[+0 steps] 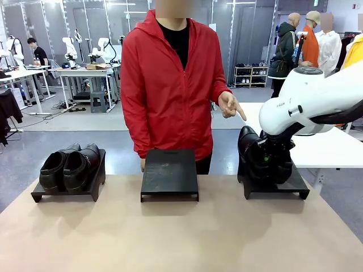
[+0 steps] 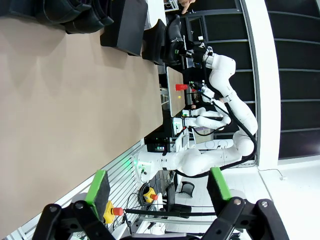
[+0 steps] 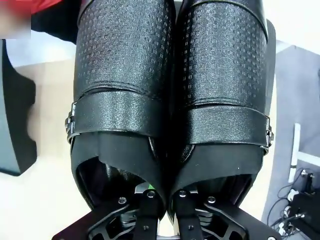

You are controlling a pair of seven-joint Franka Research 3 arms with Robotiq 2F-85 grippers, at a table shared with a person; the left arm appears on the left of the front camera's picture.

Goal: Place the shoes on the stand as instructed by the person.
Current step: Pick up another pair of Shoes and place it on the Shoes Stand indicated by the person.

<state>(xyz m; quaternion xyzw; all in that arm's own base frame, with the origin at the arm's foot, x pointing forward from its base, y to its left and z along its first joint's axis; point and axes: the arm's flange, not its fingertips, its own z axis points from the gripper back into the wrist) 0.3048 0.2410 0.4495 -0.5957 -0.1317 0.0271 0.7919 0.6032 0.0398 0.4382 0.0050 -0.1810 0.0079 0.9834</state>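
On the worktop (image 1: pixel 181 238), one pair of shoes (image 1: pixel 71 165) sat on the left stand (image 1: pixel 67 190). The middle stand (image 1: pixel 170 173) was bare. The left end effector (image 2: pixel 159 189) stood fully open, holding nothing. The right end effector (image 3: pixel 163 200) was clamped on the second pair (image 3: pixel 170 90) at the right stand (image 1: pixel 278 186), where the person's hand (image 1: pixel 229 105) pointed.

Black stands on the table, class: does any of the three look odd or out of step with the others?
The middle black stand holds no shoes, while the left stand carries a neat pair of glossy black leather shoes. On the right stand the other pair is pinched at the inner edges by the shut right gripper. Nothing looks spilled or damaged.
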